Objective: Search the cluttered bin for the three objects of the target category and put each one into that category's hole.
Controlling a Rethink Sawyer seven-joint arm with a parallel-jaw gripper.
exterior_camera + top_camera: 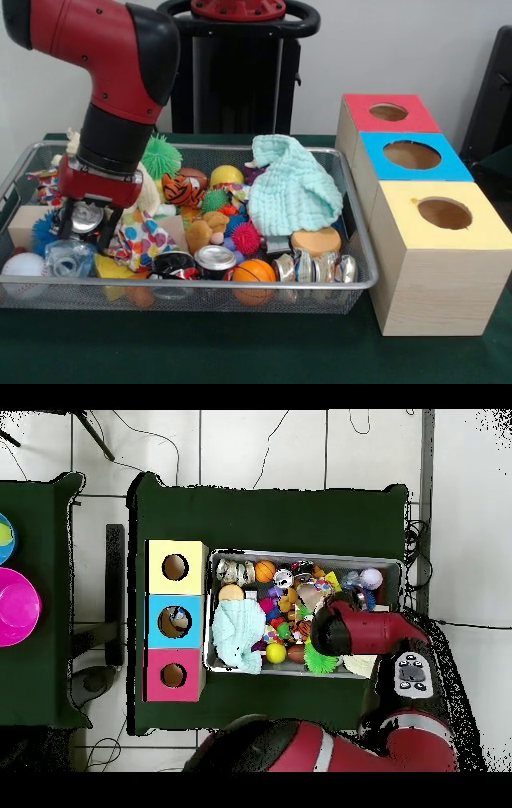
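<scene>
The wire-mesh bin [264, 285] lies across the table, full of toys; it also shows in the overhead view [305, 554]. My gripper [85, 227] is down inside the bin's left end in the front view. Its fingers [66, 221] stand apart, open, with something shiny between them. A see-through crumpled bottle [70, 258] lies just below the gripper by the bin's near rim. I can make out no other bottle. The red-topped box with its hole [389, 112] stands farthest back to the right of the bin. In the overhead view [172, 675] the arm hides the gripper.
A blue-topped box [411, 154] and a yellow-topped box [444, 213] stand in front of the red one. In the bin lie a mint cloth [292, 188], a silver can [214, 259], an orange ball [254, 272], a baseball [22, 266] and shiny crushed containers [316, 267].
</scene>
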